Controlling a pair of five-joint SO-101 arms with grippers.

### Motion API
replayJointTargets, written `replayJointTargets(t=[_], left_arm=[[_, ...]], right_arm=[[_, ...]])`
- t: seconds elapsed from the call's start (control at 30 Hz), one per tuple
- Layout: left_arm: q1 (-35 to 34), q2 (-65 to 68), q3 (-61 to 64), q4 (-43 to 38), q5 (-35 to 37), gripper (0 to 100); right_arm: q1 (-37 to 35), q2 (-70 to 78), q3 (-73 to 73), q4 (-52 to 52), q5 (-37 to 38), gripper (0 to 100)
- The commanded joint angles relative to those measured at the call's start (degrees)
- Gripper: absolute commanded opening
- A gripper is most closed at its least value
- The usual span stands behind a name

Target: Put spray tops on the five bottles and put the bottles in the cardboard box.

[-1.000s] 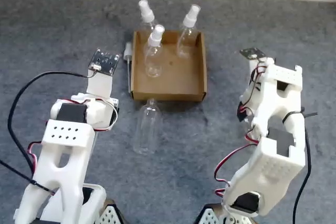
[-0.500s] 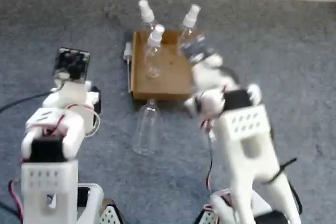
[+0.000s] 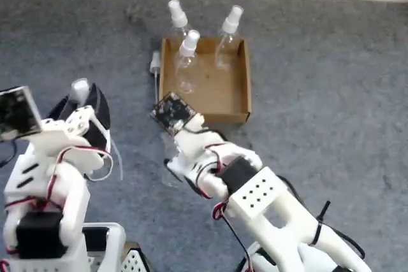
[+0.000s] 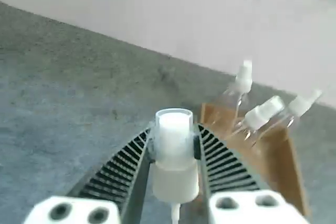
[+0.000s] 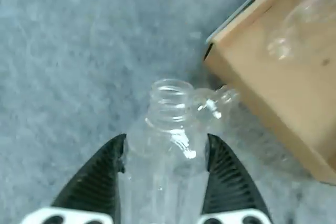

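Top in my left pincer, bottle in my right.
My left pincer point(image 4: 174, 129) is clamped on a spray top point(image 4: 174, 174), held up well left of the box point(image 3: 246, 93). My right pincer point(image 5: 165, 142) grips the open bottle point(image 5: 169, 103) below its neck, near the box's front wall. Three capped bottles point(image 3: 186, 62) sit in the box.

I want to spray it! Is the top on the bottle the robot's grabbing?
Off. The bottle in the right gripper has a bare, open threaded neck.
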State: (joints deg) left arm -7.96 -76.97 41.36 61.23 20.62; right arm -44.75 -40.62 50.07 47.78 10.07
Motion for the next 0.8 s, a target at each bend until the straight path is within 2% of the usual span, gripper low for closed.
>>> replayJointTargets(t=[0.0,0.17,0.3,0.43,0.57,0.77], left_arm=[[-0.8,-3.6,-2.4,-2.0,4.7,0],[-0.7,-5.5,-2.0,-3.4,8.4,0],[-0.7,-5.9,3.1,-10.3,11.6,0],[-0.5,-5.9,8.0,-15.7,12.3,0],[-0.2,-5.9,8.1,-16.2,12.3,0],[6.1,-5.5,9.3,-16.4,12.0,0]], right_arm=[[-0.7,-1.9,0.5,-2.1,0.8,0.3],[-3.3,-2.8,3.1,-6.2,0.8,0.3],[-5.4,-10.3,10.6,-12.8,0.8,0.3],[-6.2,-19.6,16.2,-13.3,0.8,0.3],[-6.4,-24.9,19.7,-13.4,0.8,0.3],[-7.2,-26.3,20.9,-13.4,0.8,0.3]])
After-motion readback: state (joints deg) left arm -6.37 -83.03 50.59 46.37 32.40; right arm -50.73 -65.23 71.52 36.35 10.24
